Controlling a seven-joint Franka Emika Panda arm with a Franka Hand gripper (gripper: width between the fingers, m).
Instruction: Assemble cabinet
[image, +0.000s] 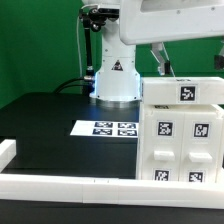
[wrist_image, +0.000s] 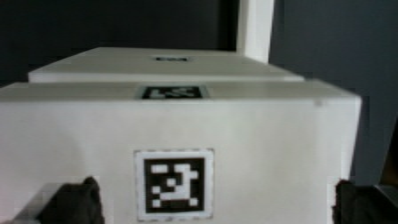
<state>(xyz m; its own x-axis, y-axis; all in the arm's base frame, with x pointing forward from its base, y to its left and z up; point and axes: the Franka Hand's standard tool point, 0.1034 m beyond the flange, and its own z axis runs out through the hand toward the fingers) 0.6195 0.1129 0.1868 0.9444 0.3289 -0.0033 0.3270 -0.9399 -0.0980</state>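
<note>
Item: cabinet (image: 180, 138), a large white boxy plastic body bearing black-and-white square tags on its parts, stood upright on the black surface (image: 45, 120) at the exterior view's right, against the long low white rail (image: 70, 185) that ran along the near edge. Two tall panels with four tags showed on its front face, and a further tag sat on a stepped upper section. Item: marker board (image: 115, 128), a thin flat white sheet with printed tags, lay flat on the surface just beside the cabinet, toward the exterior view's left. Item: white robot arm, base (image: 115, 80) standing behind the marker board, upper link reaching across above the cabinet. Item: gripper (wrist_image: 214, 205), seen in the wrist view with its two dark fingers (wrist_image: 75, 203) spread apart, one at each side of a tagged white block of the cabinet (wrist_image: 178, 125); whether they touched the block could not be told.
</note>
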